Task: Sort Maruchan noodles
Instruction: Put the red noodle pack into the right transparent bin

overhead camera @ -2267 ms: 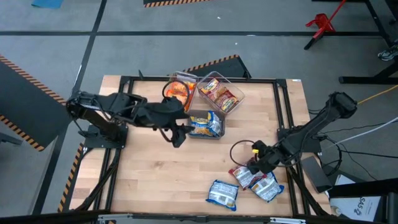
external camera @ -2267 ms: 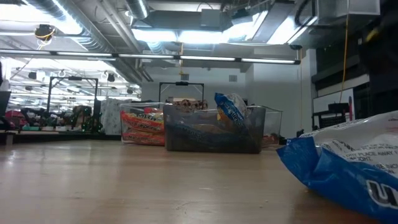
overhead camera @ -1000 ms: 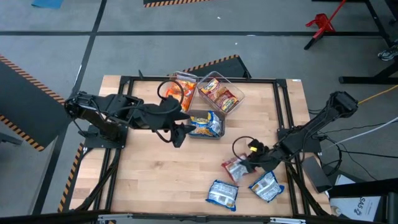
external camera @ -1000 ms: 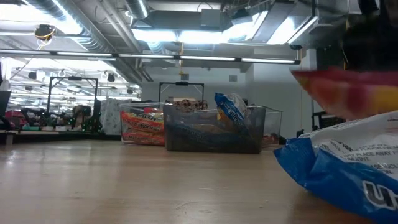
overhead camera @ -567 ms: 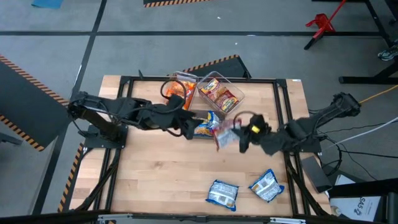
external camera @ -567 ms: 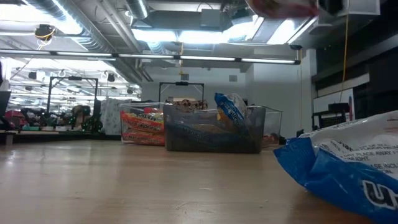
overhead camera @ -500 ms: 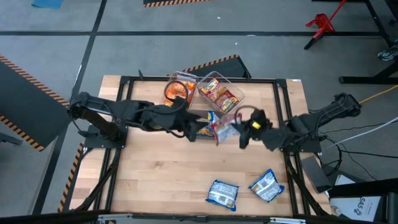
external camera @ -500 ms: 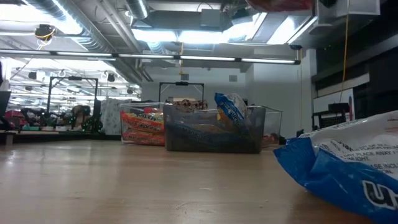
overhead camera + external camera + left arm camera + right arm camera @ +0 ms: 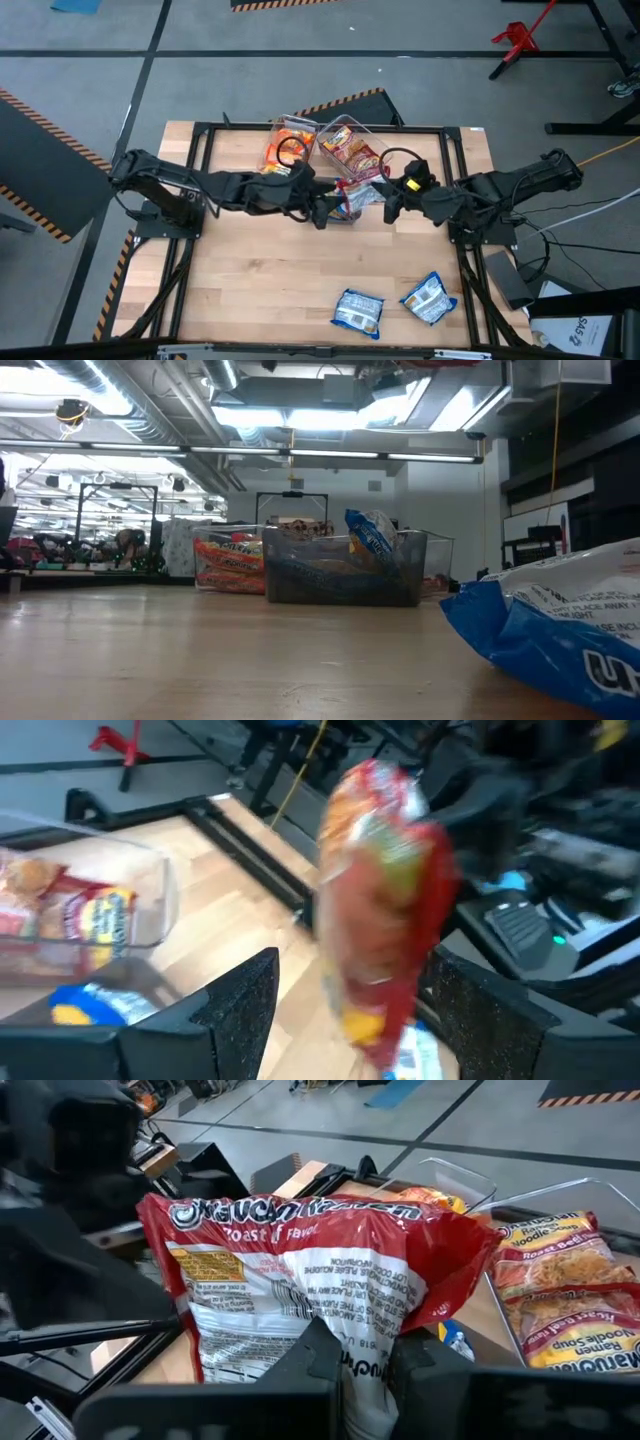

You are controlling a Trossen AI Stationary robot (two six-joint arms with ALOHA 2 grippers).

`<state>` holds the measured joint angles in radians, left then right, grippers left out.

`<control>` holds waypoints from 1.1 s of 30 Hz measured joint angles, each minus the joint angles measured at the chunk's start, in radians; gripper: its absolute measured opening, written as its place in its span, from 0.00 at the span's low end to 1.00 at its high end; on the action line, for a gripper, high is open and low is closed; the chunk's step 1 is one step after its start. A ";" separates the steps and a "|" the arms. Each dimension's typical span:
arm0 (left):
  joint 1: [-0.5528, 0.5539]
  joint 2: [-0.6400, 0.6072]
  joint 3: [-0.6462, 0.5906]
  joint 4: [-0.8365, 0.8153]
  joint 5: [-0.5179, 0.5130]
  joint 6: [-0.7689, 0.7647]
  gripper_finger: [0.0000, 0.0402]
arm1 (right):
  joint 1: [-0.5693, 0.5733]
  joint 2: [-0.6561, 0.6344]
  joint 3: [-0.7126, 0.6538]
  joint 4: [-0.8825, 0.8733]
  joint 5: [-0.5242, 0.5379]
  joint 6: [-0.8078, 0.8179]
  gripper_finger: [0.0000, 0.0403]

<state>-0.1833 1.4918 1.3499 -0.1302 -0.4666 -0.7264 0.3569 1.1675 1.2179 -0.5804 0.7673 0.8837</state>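
A red-and-white Maruchan packet (image 9: 352, 195) hangs in the air over the middle of the table, with my right gripper (image 9: 386, 207) shut on it. My left gripper (image 9: 327, 209) has come from the left and is open. Its two fingers stand on either side of the packet (image 9: 385, 890), and I see no touch. Two blue-and-white packets (image 9: 358, 310) (image 9: 428, 298) lie flat near the table's front edge. One of them fills the right foreground of the low view (image 9: 560, 630). My right gripper pinches one end of the red packet (image 9: 352, 1372) between its two fingers (image 9: 318, 1352). It comes roughly level from the table's right side. The packet is lifted clear and reaches out beyond the fingers toward my left gripper, its printed back facing the wrist camera.
Three clear bins stand at the table's far middle. One holds orange packets (image 9: 290, 146) and one holds red packets (image 9: 352, 150). The third holds blue packets (image 9: 340, 572) and lies under the two grippers. The near left of the wooden table (image 9: 250, 290) is bare.
My right gripper has lifted the red packet off the table near the front right. It has carried the packet up and toward the far edge and the left, to above the bins. My left gripper, still open, has moved right, so its fingers now stand on either side of the packet.
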 joint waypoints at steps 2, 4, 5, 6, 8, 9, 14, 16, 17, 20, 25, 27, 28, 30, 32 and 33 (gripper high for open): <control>0.005 0.000 -0.030 0.040 0.000 -0.006 0.63 | 0.000 0.000 0.000 0.000 0.000 0.000 0.03; 0.005 0.000 -0.062 0.125 -0.001 -0.015 0.63 | 0.000 0.000 0.000 0.002 0.003 0.000 0.03; 0.007 0.000 -0.078 0.168 -0.001 -0.021 0.63 | 0.000 0.000 0.000 0.003 0.009 0.000 0.03; 0.010 0.000 -0.093 0.203 0.000 -0.024 0.63 | 0.000 0.000 0.000 0.002 0.014 0.000 0.03; 0.015 0.000 -0.117 0.255 0.009 -0.027 0.63 | 0.000 0.000 0.000 0.003 0.025 0.000 0.03; 0.017 0.000 -0.127 0.280 0.016 -0.031 0.63 | -0.001 0.000 0.000 0.002 0.027 0.000 0.03; 0.022 0.000 -0.147 0.326 0.032 -0.044 0.63 | -0.044 0.000 0.000 0.007 -0.003 0.000 0.03; 0.025 0.000 -0.147 0.328 0.032 -0.024 0.63 | -0.063 0.006 0.000 0.020 -0.023 -0.005 0.03; 0.029 0.000 -0.147 0.327 0.032 -0.021 0.63 | -0.071 0.009 0.000 0.030 -0.036 -0.012 0.03; 0.048 0.000 -0.147 0.328 0.026 0.000 0.63 | -0.093 0.023 0.002 0.073 -0.087 -0.029 0.03; 0.080 0.000 -0.147 0.323 0.037 0.027 0.63 | -0.104 0.053 0.002 0.135 -0.133 -0.052 0.03; 0.090 0.000 -0.147 0.321 0.053 0.029 0.63 | -0.104 0.058 0.001 0.129 -0.132 -0.054 0.03; 0.094 0.000 -0.147 0.318 0.066 0.030 0.63 | -0.104 0.062 0.002 0.144 -0.131 -0.054 0.04; 0.099 0.000 -0.147 0.308 0.079 0.030 0.62 | -0.104 0.066 0.001 0.131 -0.129 -0.054 0.04; 0.101 0.000 -0.147 0.294 0.081 0.030 0.60 | -0.104 0.065 0.000 0.139 -0.123 -0.054 0.04; 0.100 0.000 -0.147 0.290 0.082 0.030 0.59 | -0.104 0.064 0.001 0.140 -0.120 -0.054 0.04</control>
<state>-0.0830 1.4921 1.2030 0.1594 -0.3847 -0.6968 0.2527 1.2316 1.2185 -0.4405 0.6473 0.8294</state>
